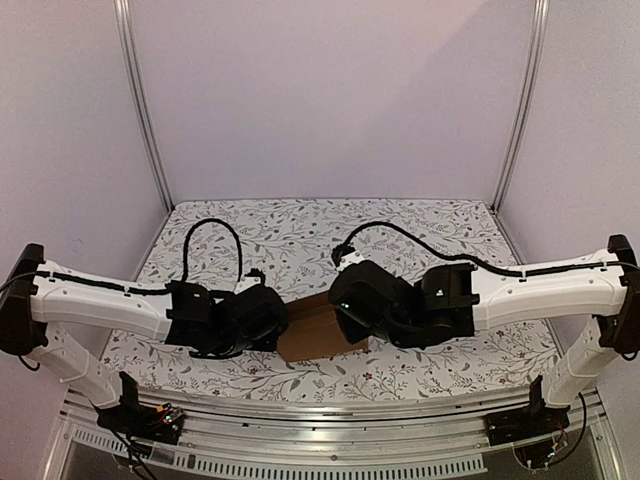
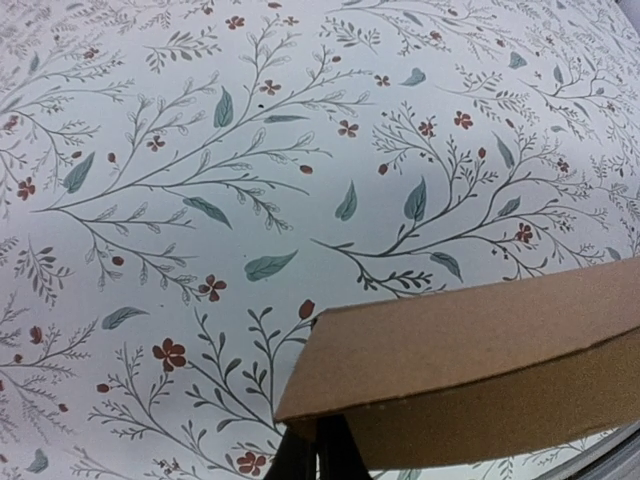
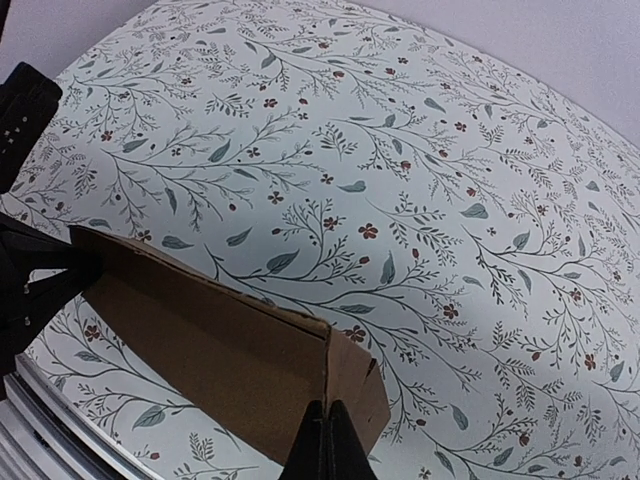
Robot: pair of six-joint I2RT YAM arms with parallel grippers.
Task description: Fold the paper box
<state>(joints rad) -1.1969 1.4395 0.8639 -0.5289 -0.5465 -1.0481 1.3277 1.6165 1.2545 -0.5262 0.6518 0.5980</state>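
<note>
Top external view gives you the paper box [image 1: 318, 330] as a brown, partly folded carton low in the middle of the table, near its front edge, right between the two wrists. Both arms reach inward over the floral cloth [image 1: 430, 230] and meet at the box, the left gripper [image 1: 268, 320] at its left end and the right gripper [image 1: 350, 305] at its right end.

On the left wrist camera you see the left gripper [image 2: 318, 448] with its fingers pressed together at the bottom of the frame, pinching the lower edge of the box [image 2: 470, 365] at its near corner. A flat brown panel runs off to the right above a shaded side wall.

On the right wrist camera the right gripper [image 3: 325, 442] is likewise closed tight, its fingers nipping the cardboard where a vertical crease of the box [image 3: 215, 340] comes down to them. From there the carton stretches away to the left, and its far end meets the black body of the other gripper [image 3: 35, 285]. You cannot tell whether the underside of the box rests on the cloth.
</note>
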